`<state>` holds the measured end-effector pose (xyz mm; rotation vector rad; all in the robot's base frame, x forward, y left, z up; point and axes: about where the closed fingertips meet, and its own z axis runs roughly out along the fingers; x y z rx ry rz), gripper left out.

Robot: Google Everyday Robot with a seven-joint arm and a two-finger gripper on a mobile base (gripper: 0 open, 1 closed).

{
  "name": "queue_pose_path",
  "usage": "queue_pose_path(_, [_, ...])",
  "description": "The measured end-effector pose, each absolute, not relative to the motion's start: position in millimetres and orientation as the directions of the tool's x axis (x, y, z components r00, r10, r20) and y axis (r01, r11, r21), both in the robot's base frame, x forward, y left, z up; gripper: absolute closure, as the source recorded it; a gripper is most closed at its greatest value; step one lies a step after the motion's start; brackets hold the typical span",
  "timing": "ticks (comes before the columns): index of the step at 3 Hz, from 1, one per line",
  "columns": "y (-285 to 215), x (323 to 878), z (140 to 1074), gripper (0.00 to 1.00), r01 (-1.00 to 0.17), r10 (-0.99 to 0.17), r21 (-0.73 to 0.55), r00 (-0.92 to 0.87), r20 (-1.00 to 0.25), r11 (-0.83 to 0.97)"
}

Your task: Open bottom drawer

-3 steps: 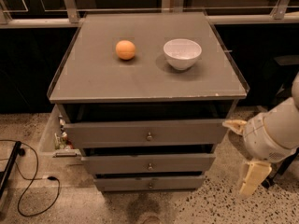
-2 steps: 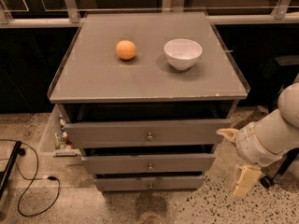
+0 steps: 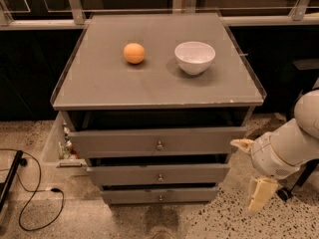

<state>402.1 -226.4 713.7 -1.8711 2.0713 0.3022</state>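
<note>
The grey cabinet [image 3: 149,86] has three drawers. The bottom drawer [image 3: 129,196] is the lowest one, with a flat grey front and a small round knob [image 3: 160,198]. Its front sits further back than the middle drawer [image 3: 124,175] and the top drawer [image 3: 114,142]. My gripper [image 3: 244,176] is at the cabinet's lower right, beside the middle and bottom drawers and apart from them. Its two cream fingers [image 3: 260,193] are spread wide and hold nothing.
An orange ball [image 3: 134,53] and a white bowl [image 3: 195,57] sit on the cabinet top. A side bin [image 3: 54,148] with small items hangs off the cabinet's left. A black cable [image 3: 35,203] lies on the speckled floor at the left. A railing runs behind.
My gripper and arm have moved left and a little down, closer to the cabinet's lower right corner. The drawers, ball and bowl have not moved.
</note>
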Motion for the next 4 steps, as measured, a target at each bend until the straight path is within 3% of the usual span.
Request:
queue_pose_path(1, [-218.6, 390.5, 676.7, 0.0, -0.994, -0.917, -0.001, -0.099, -0.386, 0.108])
queue_pose_path(4, [-235.6, 397.2, 509.7, 0.0, -1.0, -0.897, -0.006, 0.007, -0.442, -0.005])
